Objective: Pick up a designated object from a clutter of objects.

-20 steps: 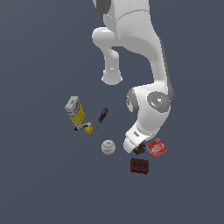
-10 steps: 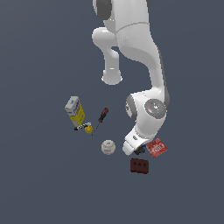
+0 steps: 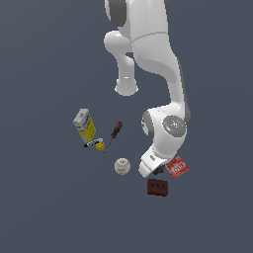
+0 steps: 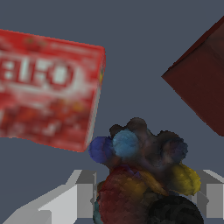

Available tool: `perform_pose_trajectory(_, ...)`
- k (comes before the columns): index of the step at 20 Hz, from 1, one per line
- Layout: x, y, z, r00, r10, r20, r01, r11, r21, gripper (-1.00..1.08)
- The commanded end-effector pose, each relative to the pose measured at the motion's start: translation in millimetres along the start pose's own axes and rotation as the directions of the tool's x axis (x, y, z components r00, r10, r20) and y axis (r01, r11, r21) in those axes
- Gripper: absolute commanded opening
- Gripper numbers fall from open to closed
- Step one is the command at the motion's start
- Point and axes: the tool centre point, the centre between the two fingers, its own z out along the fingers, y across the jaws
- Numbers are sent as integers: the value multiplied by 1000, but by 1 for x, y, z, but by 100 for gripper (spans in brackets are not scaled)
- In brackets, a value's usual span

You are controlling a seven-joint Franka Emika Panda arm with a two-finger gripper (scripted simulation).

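The designated object (image 4: 140, 162), a lumpy dark thing with blue, red and yellow bits, fills the wrist view between my two grey fingers (image 4: 83, 194). My gripper (image 4: 146, 190) is open, with one finger on each side of the lump, close to its flanks. In the exterior view my gripper (image 3: 156, 170) is low over the floor, and only a dark sliver of the lump (image 3: 160, 169) shows under the white hand. The flat red packet (image 3: 177, 166) and the dark red brick (image 3: 157, 187) lie right beside it.
The red packet (image 4: 43, 87) and the brick (image 4: 201, 83) flank the lump in the wrist view. A white baseball (image 3: 122, 166) lies at the exterior view's left of my hand. Farther left are a red-handled screwdriver (image 3: 114, 132), a yellow padlock (image 3: 100, 146) and a yellow-white box (image 3: 85, 124).
The arm has lowered, bringing the hand down between the baseball and the red packet. The clutter has not moved.
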Motion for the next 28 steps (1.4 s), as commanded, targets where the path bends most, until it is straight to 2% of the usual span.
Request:
perform_pose_trajectory(1, -3, -1, 5, 1000, 0, 7, 0, 1000, 3, -100)
perform_pose_trajectory(6, -3, -1, 5, 1000, 0, 7, 0, 1000, 3, -100)
perform_pose_trajectory(16, -9, 8, -20, 1000, 0, 1, 0, 1000, 0, -100)
perform_pose_trajectory(22, -24, 22, -57, 1000, 0, 1, 0, 1000, 0, -100)
perform_pose_trajectory(28, -48, 44, -113, 1000, -1, 2, 1, 1000, 1, -100)
